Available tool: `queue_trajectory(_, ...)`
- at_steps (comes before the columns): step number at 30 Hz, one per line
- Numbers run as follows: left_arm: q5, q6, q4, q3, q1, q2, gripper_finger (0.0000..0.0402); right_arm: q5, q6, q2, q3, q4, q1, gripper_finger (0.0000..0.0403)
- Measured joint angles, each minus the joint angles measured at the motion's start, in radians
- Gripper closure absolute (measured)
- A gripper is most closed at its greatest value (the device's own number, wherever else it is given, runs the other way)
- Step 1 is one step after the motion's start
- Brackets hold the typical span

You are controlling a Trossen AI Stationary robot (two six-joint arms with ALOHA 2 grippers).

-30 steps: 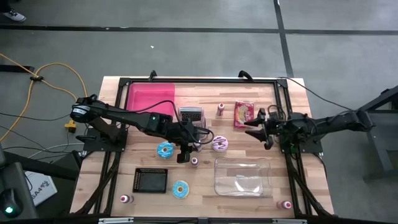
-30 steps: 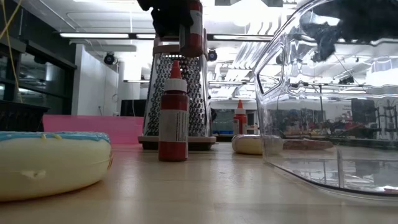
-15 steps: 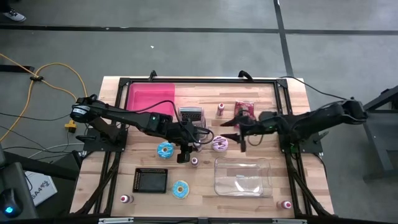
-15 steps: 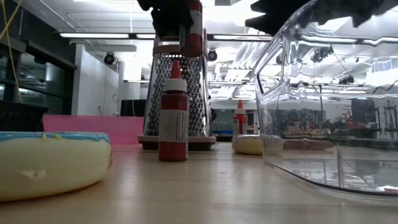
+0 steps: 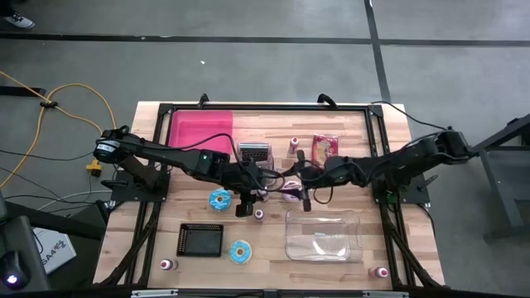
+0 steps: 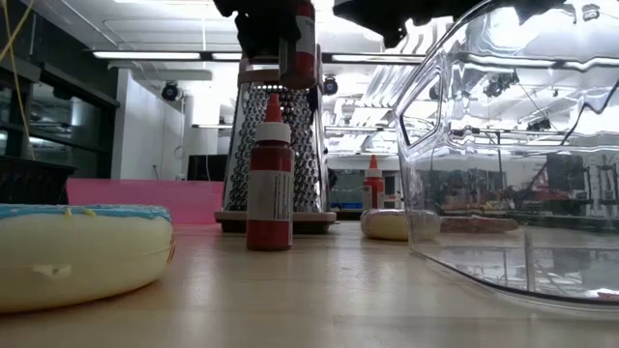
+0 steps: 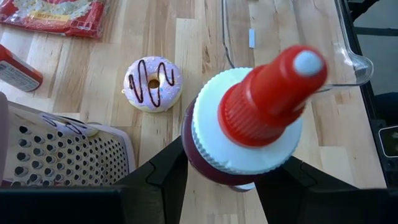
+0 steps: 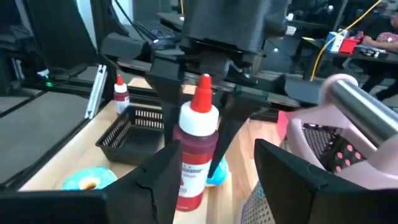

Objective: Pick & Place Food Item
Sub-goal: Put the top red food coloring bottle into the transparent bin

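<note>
The table (image 5: 389,124) carries a clear container (image 5: 287,236) towards its near right corner, a pink tray (image 5: 199,128) at its far left corner and a grater (image 5: 255,152) at mid-table. The 2 arms meet in the middle. The left gripper (image 5: 246,197) hangs just nearside of the grater, its fingers clamped on a red sauce bottle (image 7: 249,124) that the low view shows lifted clear of the wood. The right gripper (image 5: 302,189) reaches in from the right edge, fingers spread wide with nothing between them, above the drizzled pink donut (image 7: 153,83). That donut lies flat at mid-table, between the grater and the container's far left corner, untouched.

Likely the right arm is lining up to take the bottle from the left gripper. The grippers are near each other, so an approach drifting off line could knock the held bottle. The bottle looks smooth and round: an off-centre pinch might tilt it or let it roll out
</note>
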Motion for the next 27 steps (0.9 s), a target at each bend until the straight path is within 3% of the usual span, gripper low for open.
queue_trajectory(27,-0.007,0.011,0.065,0.000,0.000,0.000,0.0248,0.004,-0.007,0.042,0.040,0.045,0.028,0.0214)
